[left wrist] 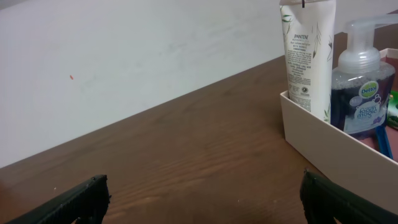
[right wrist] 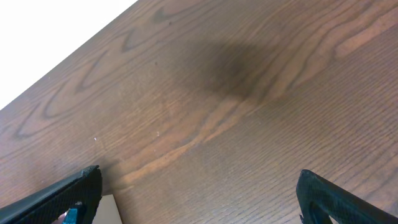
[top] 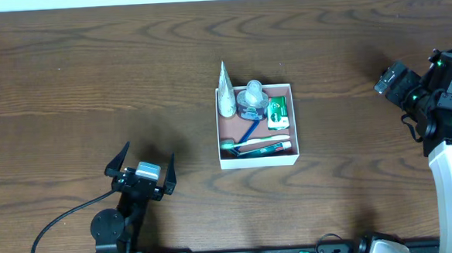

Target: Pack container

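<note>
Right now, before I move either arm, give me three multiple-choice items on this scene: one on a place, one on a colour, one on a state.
1. Where is the white tube?
A) standing in the far-left corner of the box
B) lying on the table by the left arm
C) held by the right arm

2. What colour is the small carton beside the pump bottle?
A) red
B) green
C) black

3. How are the left fingers?
A) shut on a toothbrush
B) shut on nothing
C) open and empty

Answers:
1 A, it rises just inside that corner.
2 B, its top is plainly green.
3 C, they are spread wide with nothing between them.
</note>
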Robot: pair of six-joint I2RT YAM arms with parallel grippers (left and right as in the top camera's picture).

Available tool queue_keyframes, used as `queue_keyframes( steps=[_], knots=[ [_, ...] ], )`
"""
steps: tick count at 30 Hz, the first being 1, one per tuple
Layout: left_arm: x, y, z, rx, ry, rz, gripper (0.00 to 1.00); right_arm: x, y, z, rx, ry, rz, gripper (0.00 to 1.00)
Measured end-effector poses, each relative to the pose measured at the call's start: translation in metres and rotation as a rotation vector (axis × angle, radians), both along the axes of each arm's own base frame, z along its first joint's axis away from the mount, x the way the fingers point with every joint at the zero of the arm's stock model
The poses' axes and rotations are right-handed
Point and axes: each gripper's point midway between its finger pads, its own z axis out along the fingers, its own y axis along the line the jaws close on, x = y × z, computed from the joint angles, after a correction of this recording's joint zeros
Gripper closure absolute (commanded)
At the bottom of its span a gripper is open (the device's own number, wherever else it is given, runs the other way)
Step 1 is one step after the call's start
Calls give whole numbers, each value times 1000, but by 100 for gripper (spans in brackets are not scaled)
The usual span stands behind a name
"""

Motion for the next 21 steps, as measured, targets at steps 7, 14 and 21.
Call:
queue_keyframes(
  steps=[7, 14, 21],
  knots=[
    [0, 0, 0, 0, 0, 0, 2, -6, 3, 13, -10, -39, 5, 1],
    [0, 0, 0, 0, 2, 0, 2, -56, 59, 52, -44, -240, 143, 1],
    [0, 0, 0, 0, 2, 0, 2, -112, 86, -2, -39, -272, 227, 1]
  ],
)
